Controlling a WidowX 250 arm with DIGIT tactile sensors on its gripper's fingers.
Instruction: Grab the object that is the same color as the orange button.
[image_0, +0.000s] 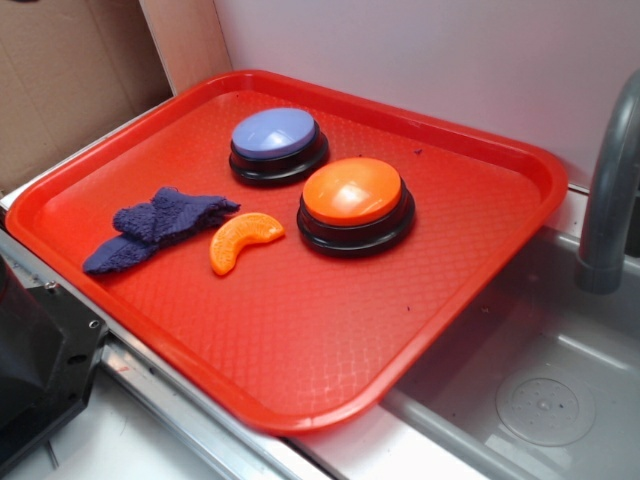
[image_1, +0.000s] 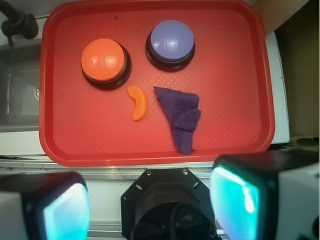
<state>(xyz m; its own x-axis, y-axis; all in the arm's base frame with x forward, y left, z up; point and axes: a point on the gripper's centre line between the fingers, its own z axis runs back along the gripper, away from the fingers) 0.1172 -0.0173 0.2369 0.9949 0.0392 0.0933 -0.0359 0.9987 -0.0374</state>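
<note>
Fingers (image_1: 65, 210) spread wide apart, nothing between them: two blocky white pads with glowing teal faces, framing the bottom of the wrist view on either side of a dark octagonal mount (image_1: 167, 205). Gripper (image_1: 150, 210) sits off the tray's near edge, clear of everything on it.

Orange crescent (image_0: 243, 240) lies flat on the tray, glossy smooth plastic, curved like a citrus segment. It sits between the orange button and the cloth, near both, touching neither as far as the wrist view shows.

Orange button (image_0: 354, 204): big round dome, smooth satin top on a glossy black base. Lavender-blue button (image_0: 277, 144): same shape and base, just behind it, small gap between the two.

Dark blue cloth (image_0: 155, 227): knitted, nubby, folded into a rough wedge with one end crumpled.

Red tray (image_0: 330, 350): rectangular plastic, rounded corners, raised rim, fine diamond-textured floor with a few dark specks.

Surroundings: grey sink basin (image_0: 530, 390) with a round drain just beside the tray, grey faucet pipe (image_0: 612, 190) rising at the right edge of the exterior view, cardboard panel (image_0: 70, 70) behind the tray, metal rail (image_0: 190, 420) along its near edge. Nothing lies over the crescent; open from above.
</note>
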